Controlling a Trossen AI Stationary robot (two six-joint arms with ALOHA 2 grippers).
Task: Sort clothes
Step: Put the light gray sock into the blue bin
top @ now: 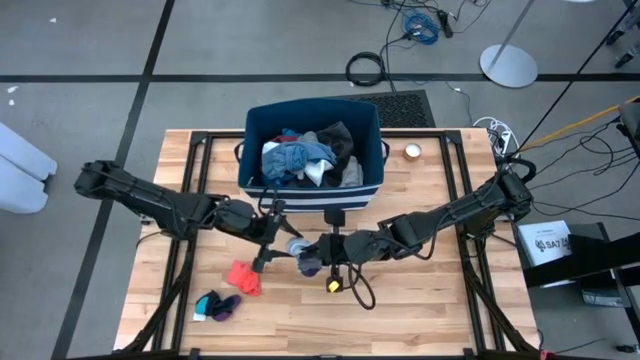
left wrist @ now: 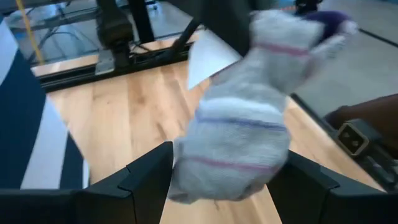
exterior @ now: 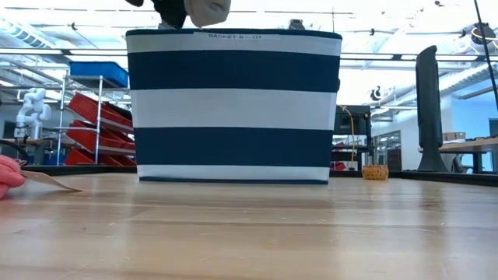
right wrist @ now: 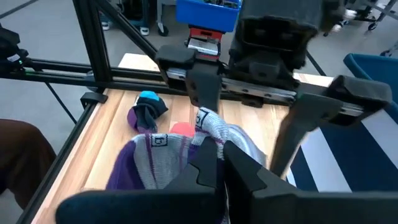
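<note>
Grey striped sock (left wrist: 239, 124) hung clenched in right gripper (top: 312, 257) between left gripper's (top: 283, 237) released fingers (left wrist: 146, 177); handover step, left must close.

Bin (top: 312, 195) blocks rear; bare table (top: 420, 300) front right.

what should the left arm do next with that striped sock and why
Probably close the left gripper on the grey striped sock. Its jaws stand open on either side of the sock, which the right gripper holds pinched shut above the table, in front of the bin. It looks like a handover.
</note>
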